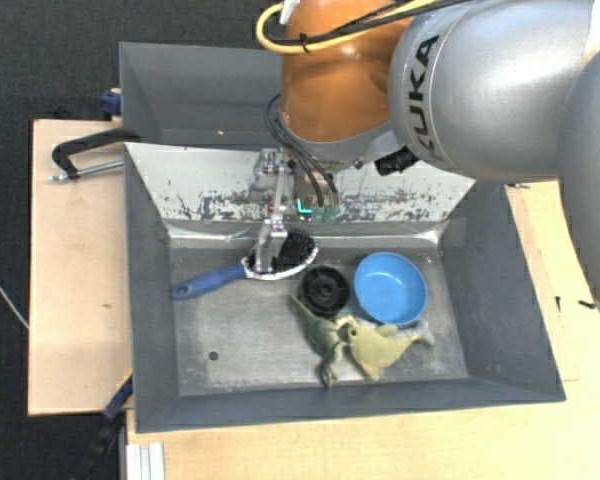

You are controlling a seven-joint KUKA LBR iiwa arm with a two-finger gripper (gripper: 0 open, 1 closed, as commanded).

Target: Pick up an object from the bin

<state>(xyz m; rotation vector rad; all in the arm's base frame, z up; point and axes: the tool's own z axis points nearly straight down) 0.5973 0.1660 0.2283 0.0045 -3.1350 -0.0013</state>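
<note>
My gripper [276,234] hangs below the orange cover at the back of the bin floor, its lower end right at the head of a dish brush [286,253]. The brush has a white head with black bristles and a blue handle stretching left. Whether the brush head is gripped cannot be made out. A black round ribbed knob-like thing [323,288] lies just right of and nearer than the brush head.
A blue bowl [390,288] sits to the right of the black thing. In front of them lie a dark green soft toy [323,344] and a pale yellow soft toy [380,348], touching each other. The bin's sloping back wall rises close behind the gripper.
</note>
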